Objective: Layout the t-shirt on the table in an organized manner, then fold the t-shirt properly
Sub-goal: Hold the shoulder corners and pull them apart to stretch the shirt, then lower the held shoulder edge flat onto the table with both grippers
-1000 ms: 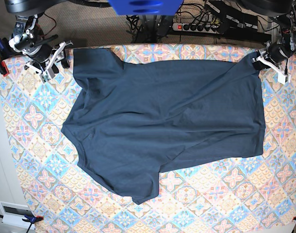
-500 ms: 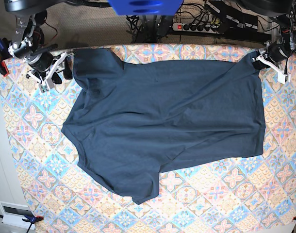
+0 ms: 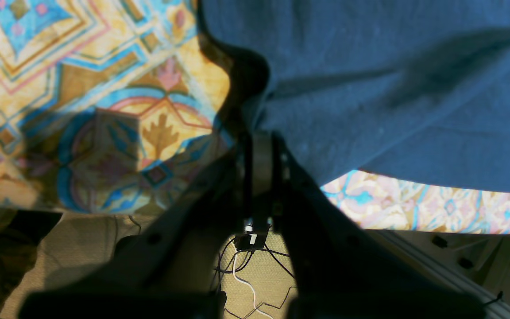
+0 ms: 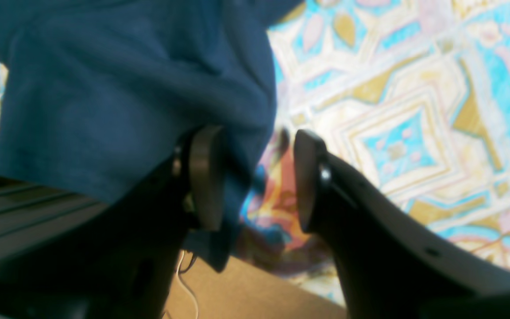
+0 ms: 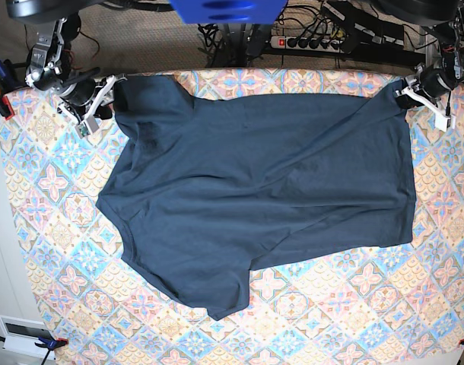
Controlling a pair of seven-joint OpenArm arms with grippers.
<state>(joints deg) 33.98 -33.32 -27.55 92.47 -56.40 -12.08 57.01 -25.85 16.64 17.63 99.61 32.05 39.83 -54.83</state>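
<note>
shirt (image 5: 262, 190) corners at table (image 5: 57, 228) edge, claws (image 3: 259, 146) (image 4: 255, 177) there.

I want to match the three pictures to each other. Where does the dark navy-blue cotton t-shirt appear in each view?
Base view: the dark navy-blue cotton t-shirt lies spread over the middle of the pastel diamond-tiled table.
Left wrist view: it fills the upper right; the left gripper is shut on its corner.
Right wrist view: it hangs at the upper left, one edge between the fingers of the open right gripper.
Shared landmark: the tiled table cloth.
</note>
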